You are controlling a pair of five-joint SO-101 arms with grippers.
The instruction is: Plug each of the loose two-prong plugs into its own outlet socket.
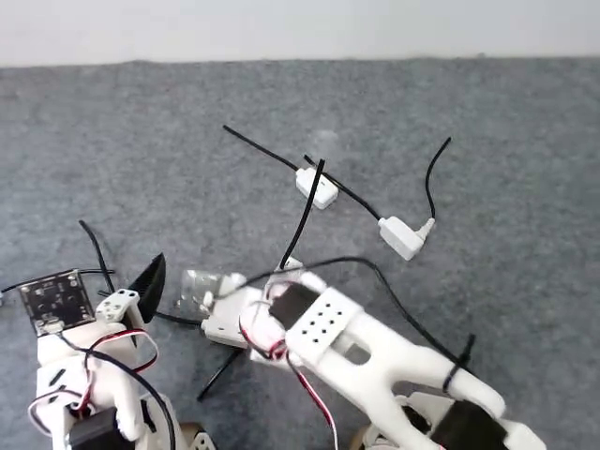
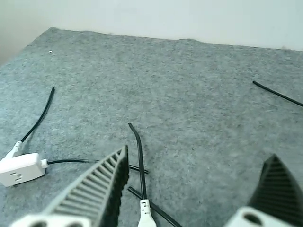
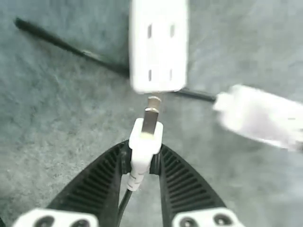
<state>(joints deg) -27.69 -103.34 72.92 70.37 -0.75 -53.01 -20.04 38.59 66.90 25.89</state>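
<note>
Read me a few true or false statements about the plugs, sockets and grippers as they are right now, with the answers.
1. The right gripper is shut on a white plug. True.
2. That plug's prongs are already pushed into the outlet socket. False: they point at it but sit outside its slots.
3. The left gripper is open and holds nothing. True.
4. The cords are white. False: the cords are black.
5. Everything lies on bare wood. False: it lies on a grey felt-like mat.
</note>
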